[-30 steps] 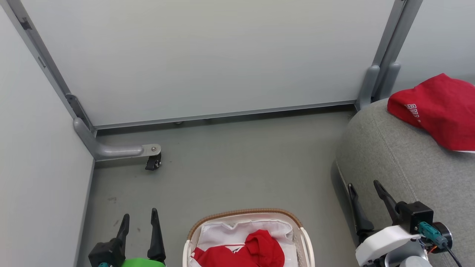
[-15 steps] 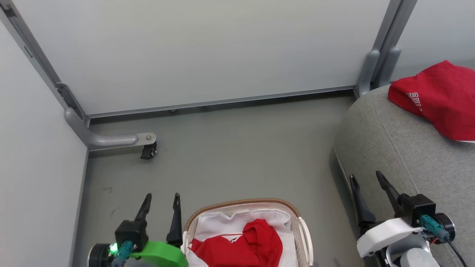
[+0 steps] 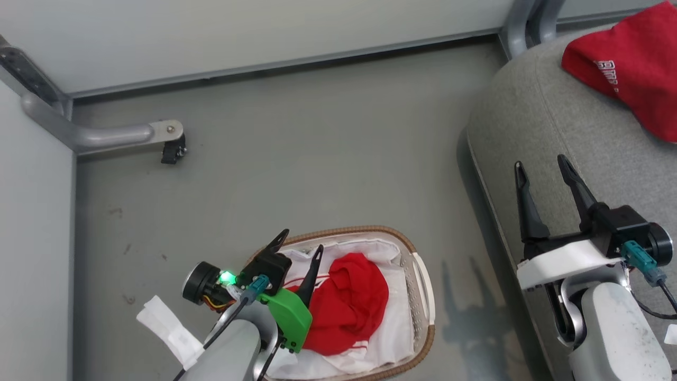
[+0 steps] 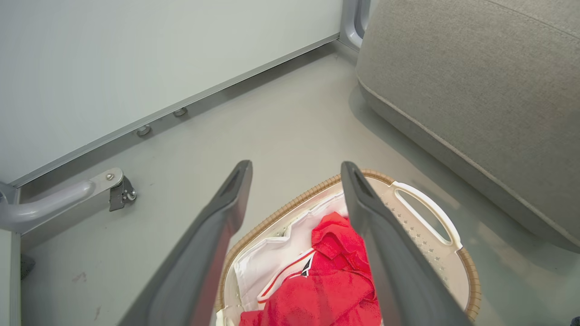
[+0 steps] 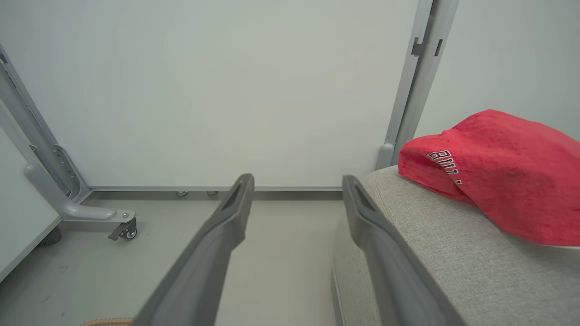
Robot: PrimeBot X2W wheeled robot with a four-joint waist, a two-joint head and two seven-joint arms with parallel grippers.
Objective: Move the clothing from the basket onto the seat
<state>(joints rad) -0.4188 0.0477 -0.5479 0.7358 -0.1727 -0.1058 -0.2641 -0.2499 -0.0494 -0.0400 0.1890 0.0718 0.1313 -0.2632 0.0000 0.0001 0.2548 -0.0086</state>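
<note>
The white basket [image 3: 420,296] with a brown woven rim stands on the floor, and a crumpled red piece of clothing [image 3: 351,307] with white striped trim lies on its white liner. My left gripper [image 3: 302,241] hangs open over the basket's left side, one finger above the liner, holding nothing. In the left wrist view its open fingers frame the basket [image 4: 469,276] and the red clothing [image 4: 337,280]. A second red piece with white lettering [image 3: 629,63] lies on the grey seat [image 3: 529,116]. My right gripper [image 3: 540,161] stands open and empty over the seat's left edge, short of the lettered clothing [image 5: 503,176].
Pale wall panels close the space behind and to the left. A grey metal leg with a black caster [image 3: 173,151] juts onto the floor at the far left. Bare grey floor lies between the basket and the seat [image 5: 430,253].
The head camera has tilted down, shifting the whole picture. My left gripper has swung right from the floor beside the basket to over its left side. Both grippers stay open.
</note>
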